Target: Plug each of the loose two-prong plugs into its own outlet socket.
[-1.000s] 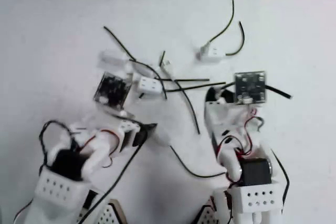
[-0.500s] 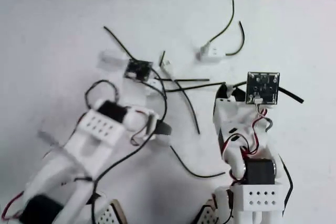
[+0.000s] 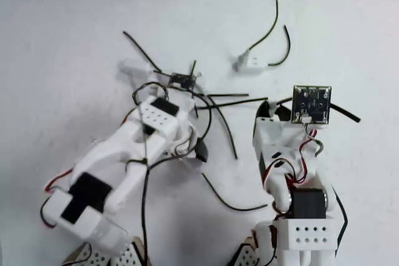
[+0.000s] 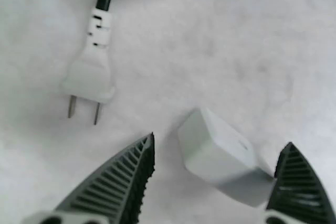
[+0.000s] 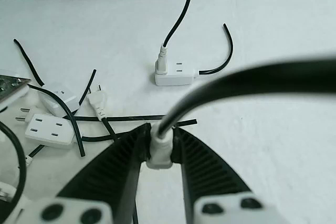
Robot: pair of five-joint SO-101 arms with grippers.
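Two prongs jut from a white plug point(image 4: 89, 74) beside the outlet block point(image 4: 220, 161); left claw point(image 4: 219, 142) gapes wide astride it; right claw point(image 5: 160, 131) grips a second plug point(image 5: 157, 153).

High cam overhead; wrist cams low, close; high/R share outlet point(image 3: 248, 63).

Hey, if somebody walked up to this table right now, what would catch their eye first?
Most likely the right hand, shut on a white plug whose thick black cord arcs across its wrist view. Next, the open left hand straddling a white outlet block, with a loose two-prong plug lying apart beside it on the white table.
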